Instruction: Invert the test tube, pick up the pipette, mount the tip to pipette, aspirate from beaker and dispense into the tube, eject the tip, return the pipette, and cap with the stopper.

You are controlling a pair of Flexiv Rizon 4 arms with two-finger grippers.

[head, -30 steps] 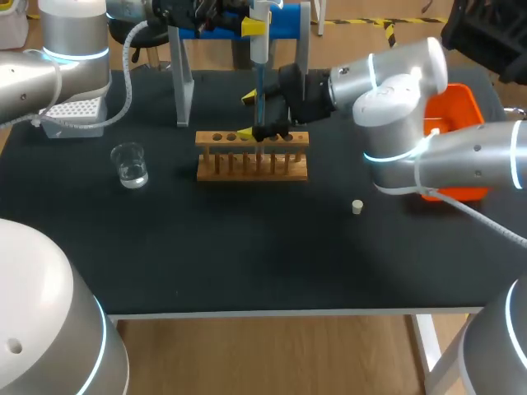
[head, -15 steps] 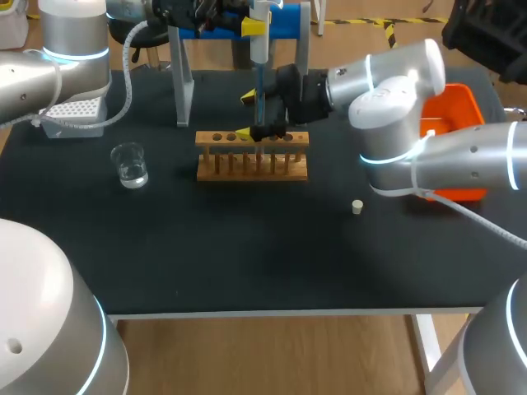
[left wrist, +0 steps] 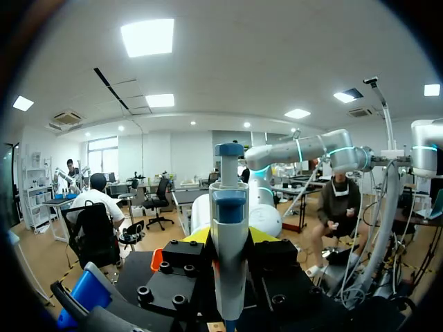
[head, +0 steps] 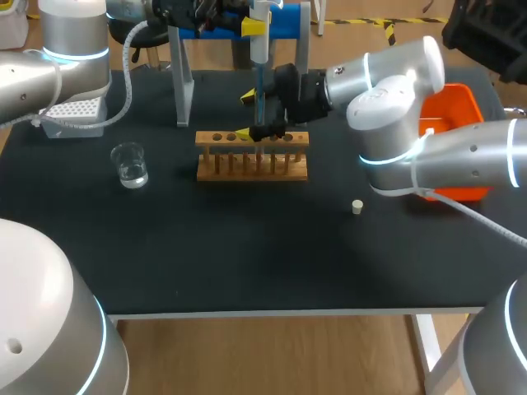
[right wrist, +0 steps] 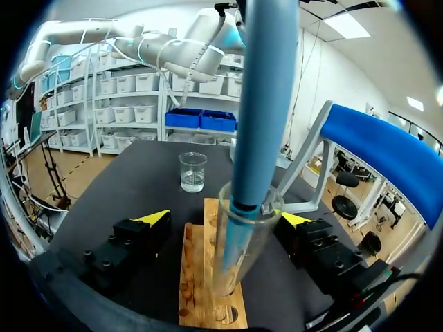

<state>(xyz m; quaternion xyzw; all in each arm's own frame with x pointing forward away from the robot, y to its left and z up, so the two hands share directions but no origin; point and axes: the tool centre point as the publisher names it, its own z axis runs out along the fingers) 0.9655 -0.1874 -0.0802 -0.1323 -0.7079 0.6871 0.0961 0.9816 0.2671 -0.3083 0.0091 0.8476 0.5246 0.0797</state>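
While upright in rack (right wrist: 197, 277), clear test tube (right wrist: 228, 273) has blue pipette (right wrist: 266, 104) shaft in its mouth. Left pincer (left wrist: 228, 236) clamps pipette; right pincer (right wrist: 225, 218) apart.

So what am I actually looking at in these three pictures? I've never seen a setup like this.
This is a lab robot with two arms at a black table. One picture looks down from above and behind; the two round ones come from cameras on each wrist. On the table stand a wooden rack, a beaker of clear liquid, a small stopper, a white tip box and an orange bin. The left arm's fingers grip a pipette, whose blue lower end reaches into a test tube standing in the rack. The right arm's fingers sit open on either side of that tube.
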